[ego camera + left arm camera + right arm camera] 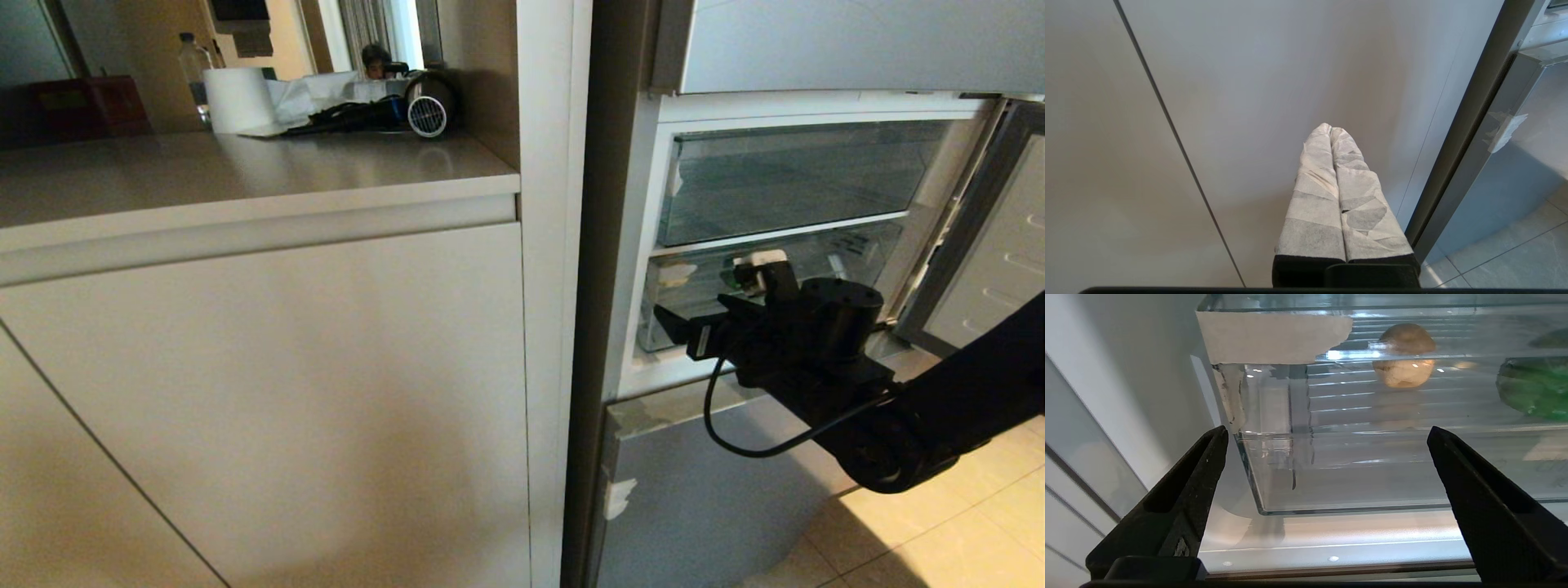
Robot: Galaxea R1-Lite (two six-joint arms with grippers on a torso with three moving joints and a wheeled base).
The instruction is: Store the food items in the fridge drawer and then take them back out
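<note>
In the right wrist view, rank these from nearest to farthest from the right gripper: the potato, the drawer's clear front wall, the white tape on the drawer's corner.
Measured from the open right gripper:
1. Drawer's clear front wall, directly ahead, just beyond the fingertips.
2. White tape, on the drawer's upper front corner.
3. Potato, inside the drawer behind the wall, well back, beside the green pepper.

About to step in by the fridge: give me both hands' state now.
Left hand: shut, empty, parked by the cabinet front.
Right hand: open, empty, facing the fridge drawer that holds the potato and bell pepper.
</note>
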